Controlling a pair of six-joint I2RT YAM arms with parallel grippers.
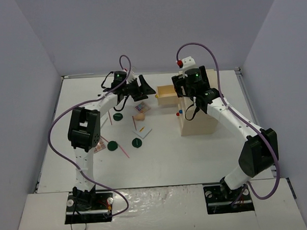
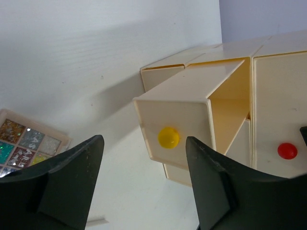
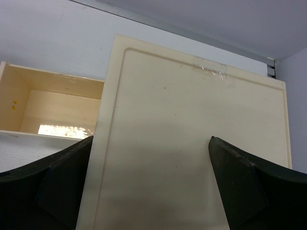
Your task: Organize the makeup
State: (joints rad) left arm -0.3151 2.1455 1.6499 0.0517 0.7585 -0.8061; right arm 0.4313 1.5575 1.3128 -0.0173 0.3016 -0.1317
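The makeup lies loose on the table left of the beige drawer box (image 1: pixel 198 122): green discs (image 1: pixel 118 117), a white card (image 1: pixel 143 131), a glittery palette (image 1: pixel 140 109) and thin pink pencils (image 1: pixel 125 151). One drawer (image 1: pixel 165 95) stands pulled out to the left, and its inside (image 3: pixel 48 105) looks empty. My left gripper (image 2: pixel 144 141) is open with nothing in it, and the drawer's yellow knob (image 2: pixel 169 137) sits just beyond its fingertips. The palette (image 2: pixel 26 143) shows at the lower left of the left wrist view. My right gripper (image 3: pixel 151 141) hangs open over the box's top panel (image 3: pixel 192 143).
A red knob (image 2: pixel 287 150) marks the neighbouring drawer front. Another palette (image 1: pixel 99 146) and two more green discs (image 1: pixel 112 146) lie near the left arm's elbow. A small white block with a red knob (image 1: pixel 184 60) sits on top of my right gripper.
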